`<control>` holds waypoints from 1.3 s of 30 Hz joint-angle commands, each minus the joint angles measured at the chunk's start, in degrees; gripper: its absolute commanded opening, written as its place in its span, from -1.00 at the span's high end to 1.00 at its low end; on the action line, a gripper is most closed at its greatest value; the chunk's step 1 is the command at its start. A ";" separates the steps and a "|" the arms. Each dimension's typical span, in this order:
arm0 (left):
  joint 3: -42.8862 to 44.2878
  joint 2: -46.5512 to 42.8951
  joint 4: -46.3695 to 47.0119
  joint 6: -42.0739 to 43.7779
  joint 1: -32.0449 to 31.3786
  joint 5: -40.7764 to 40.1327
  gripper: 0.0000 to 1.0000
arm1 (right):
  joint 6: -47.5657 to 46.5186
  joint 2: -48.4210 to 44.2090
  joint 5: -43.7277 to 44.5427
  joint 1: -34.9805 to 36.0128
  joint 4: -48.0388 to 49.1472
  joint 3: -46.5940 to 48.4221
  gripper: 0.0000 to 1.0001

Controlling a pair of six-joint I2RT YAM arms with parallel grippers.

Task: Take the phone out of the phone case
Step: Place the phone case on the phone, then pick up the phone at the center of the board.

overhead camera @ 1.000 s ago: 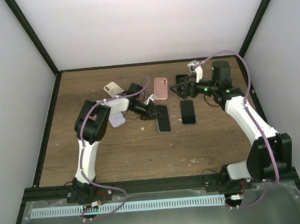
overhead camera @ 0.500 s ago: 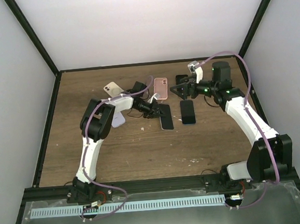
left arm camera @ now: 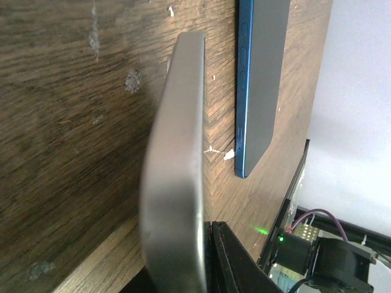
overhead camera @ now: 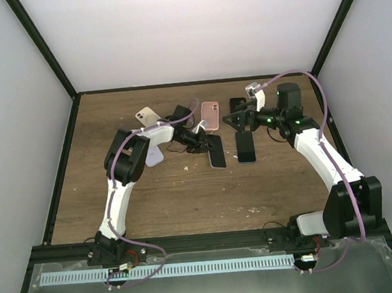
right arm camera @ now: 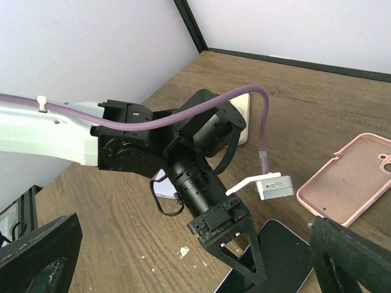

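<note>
Left end effector (overhead camera: 201,143) clenches your grey-edged dark slab phone (left arm camera: 177,183), likely for setting down; right end effector (overhead camera: 234,118) gapes, idle.

White walls (overhead camera: 194,31) and black posts (overhead camera: 40,45) enclose a wooden table (overhead camera: 186,195).

Brown wooden table (overhead camera: 152,197), scuffed, white specks here and there. Blue-edged phone (overhead camera: 245,146) flat, dark face up, right of centre. Cream phone (overhead camera: 147,115) back left, lavender case (overhead camera: 153,157) nearer, apart. White walls (overhead camera: 187,32), black frame posts (overhead camera: 42,46).
</note>
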 commanded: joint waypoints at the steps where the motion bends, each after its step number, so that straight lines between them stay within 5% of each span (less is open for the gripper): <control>1: 0.89 0.61 1.96 0.01 0.86 -4.28 0.80 | -0.46 -1.63 0.24 -0.71 1.06 0.08 -1.00; 10: 2.47 1.58 1.67 0.05 1.71 -5.99 0.72 | -0.33 -1.56 -0.03 -0.78 1.23 0.00 -1.00; 25: -1.38 -6.91 -5.10 5.25 0.69 -23.82 -0.66 | -0.60 -2.27 0.44 -0.83 0.98 0.11 -1.00; 39: -13.62 -17.91 -11.25 13.38 7.50 -32.02 -0.79 | -3.48 -3.70 2.92 -0.87 -1.51 1.78 -1.00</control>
